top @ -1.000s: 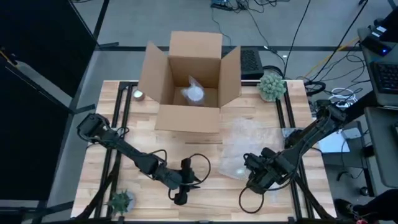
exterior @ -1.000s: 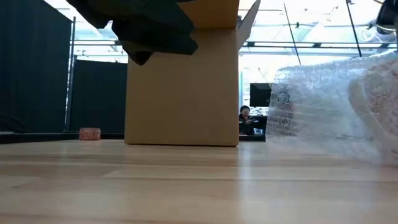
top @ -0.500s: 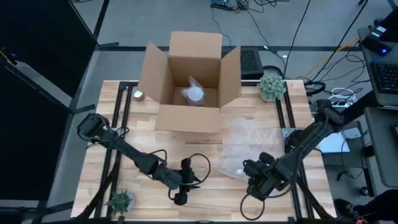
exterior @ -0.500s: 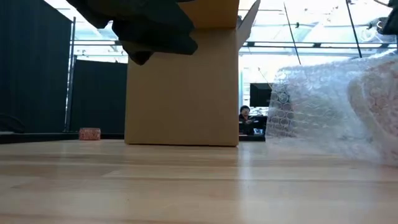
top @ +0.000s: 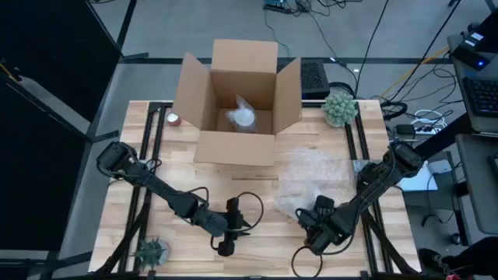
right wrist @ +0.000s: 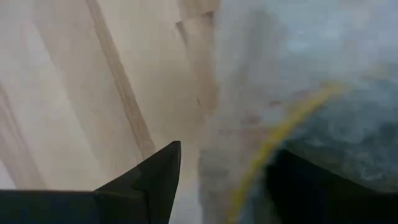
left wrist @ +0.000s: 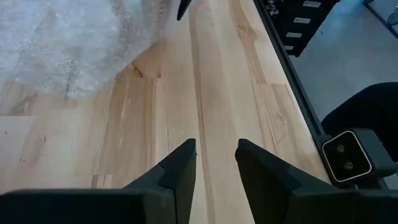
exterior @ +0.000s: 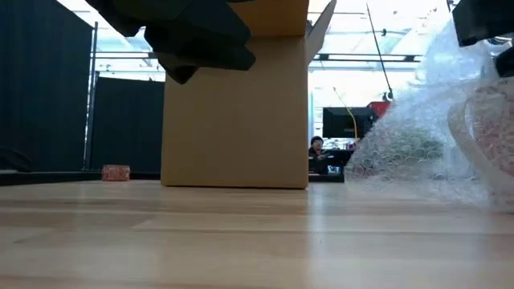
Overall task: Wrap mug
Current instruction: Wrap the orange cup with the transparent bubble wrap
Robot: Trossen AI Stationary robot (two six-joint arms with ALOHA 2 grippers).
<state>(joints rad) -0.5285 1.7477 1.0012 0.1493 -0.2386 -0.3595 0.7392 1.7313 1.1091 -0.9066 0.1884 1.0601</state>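
Mug (exterior: pixel 490 136): sits at the near right of the table, under bubble wrap; only a pink, patterned rounded shape shows through the film in the low view.
Bubble wrap (top: pixel 305 177): lies spread on the wood between the cardboard box (top: pixel 237 101) and my right gripper, its near part bunched over the mug.
Right gripper (top: pixel 313 225): my fingers straddle the wrap's near edge, film and a yellow rim between them; I cannot tell whether they have closed.
Step in hand, as I judge it: fold the near edge over the mug.
Technique: I pinch film only, lift low, pull toward the box, keeping the mug from rolling.
Left gripper (left wrist: pixel 216 165): waits near the table's front edge, fingers narrowly parted, holding nothing.
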